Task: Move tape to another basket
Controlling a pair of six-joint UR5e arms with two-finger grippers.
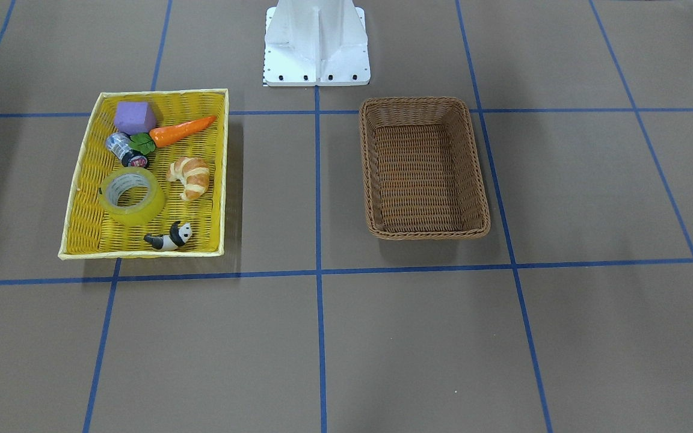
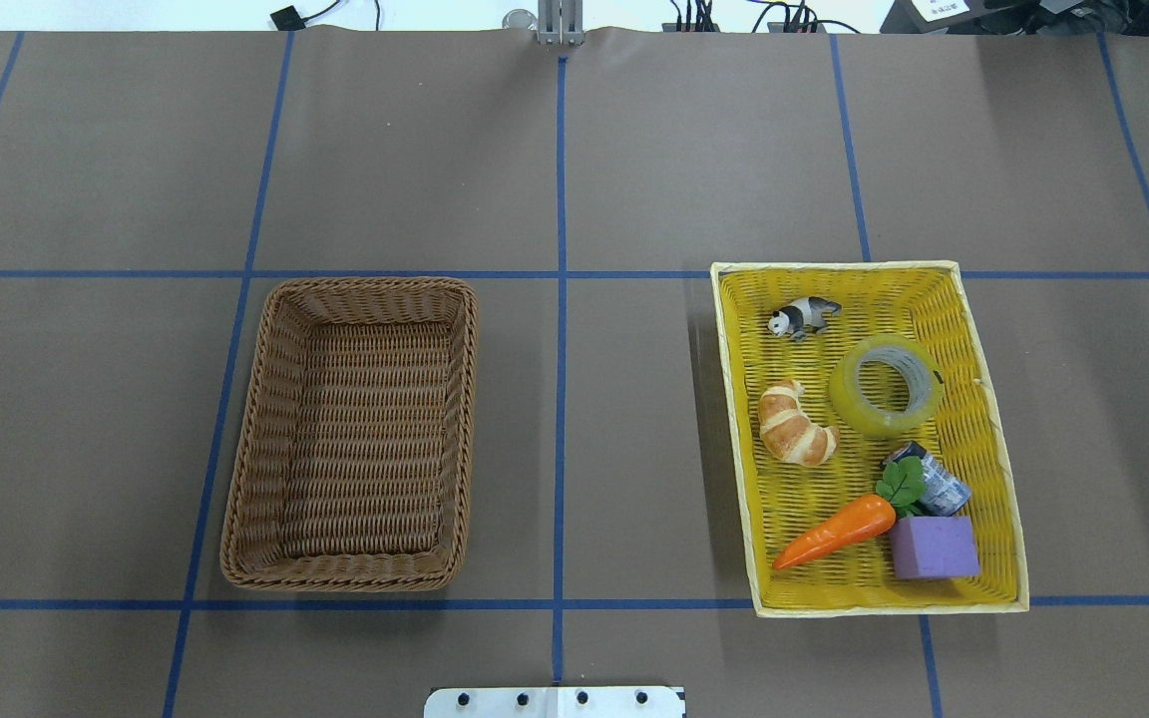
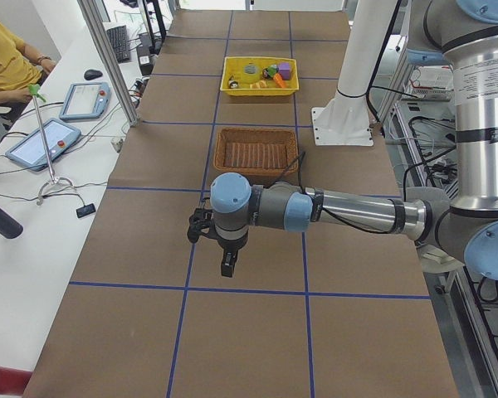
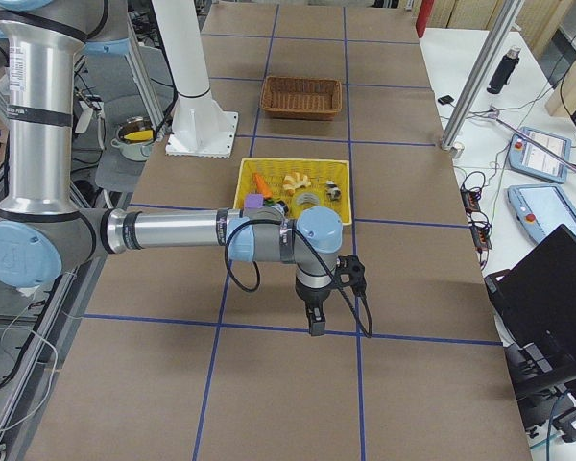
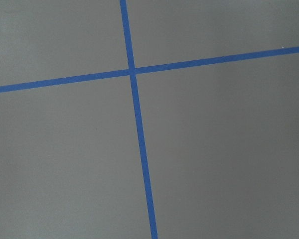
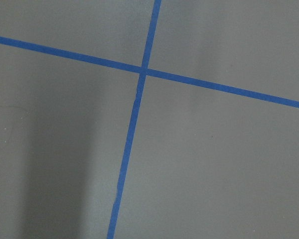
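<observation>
Brown gridded worktop (image 2: 574, 150): you find the tape (image 2: 846, 394) lying flat, core up, in the yellow tray (image 2: 834, 266), which likely suits a top-down pinch. The basket (image 2: 245, 499) sits well apart. Left gripper (image 3: 227, 249) and right gripper (image 4: 315, 312) hover away from both; whether the jaws are spread, you cannot tell.

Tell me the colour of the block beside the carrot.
Purple; the block shows best in the overhead exterior view.

Left gripper (image 3: 226, 266), right gripper (image 4: 314, 323): finger spacing indiscernible.
</observation>
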